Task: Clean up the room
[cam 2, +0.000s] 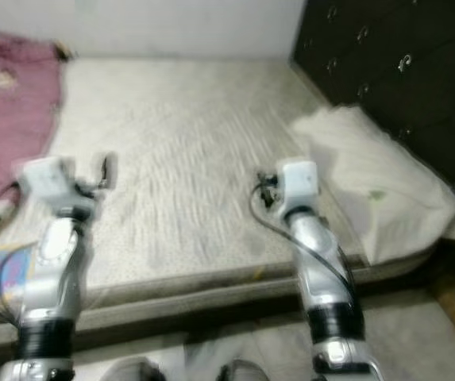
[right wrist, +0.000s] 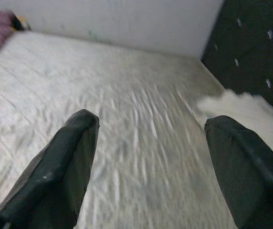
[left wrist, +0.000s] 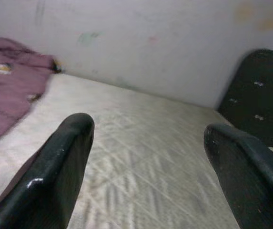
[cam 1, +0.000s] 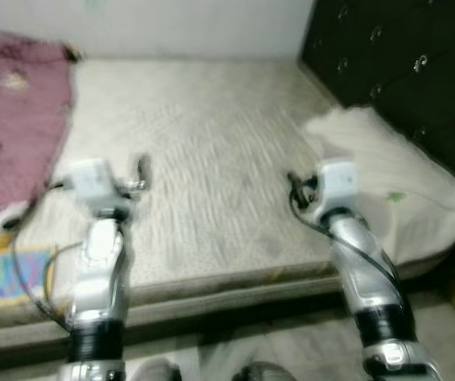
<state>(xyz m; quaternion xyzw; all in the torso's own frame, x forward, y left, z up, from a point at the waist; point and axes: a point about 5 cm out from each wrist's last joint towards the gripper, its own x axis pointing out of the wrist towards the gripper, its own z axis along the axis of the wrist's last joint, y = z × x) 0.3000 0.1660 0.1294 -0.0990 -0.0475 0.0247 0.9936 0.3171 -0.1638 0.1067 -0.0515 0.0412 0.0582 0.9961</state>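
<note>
Maroon blanket (cam 1: pixel 13 119) heaped at the left end of a bare quilted mattress (cam 1: pixel 203 159), reaching the wall (cam 1: pixel 195 24) at the back; white pillow (cam 1: pixel 394 182) slumped at the right end, against a dark tufted headboard (cam 1: pixel 402 63). Both soft and light by the look of them, likely to sag and drag rather than lift clean; best taken at a bunched edge or corner, where cloth gathers thick enough to pinch. Left gripper (left wrist: pixel 148 157) held over the near left part of the mattress, fingers (left wrist: pixel 65 157) spread wide and empty, blanket off to its side. Right gripper (right wrist: pixel 150 162) over the near right part, fingers (right wrist: pixel 72 157) likewise parted with nothing between them, pillow just beside. Colourful flat item (cam 1: pixel 9 274) at the bed's near left corner, partly cut off and too blurred to name. Head views smeared throughout; blanket's pattern and the far edge of the pillow hard to make out. Floor (cam 1: pixel 291 349) below dim.
</note>
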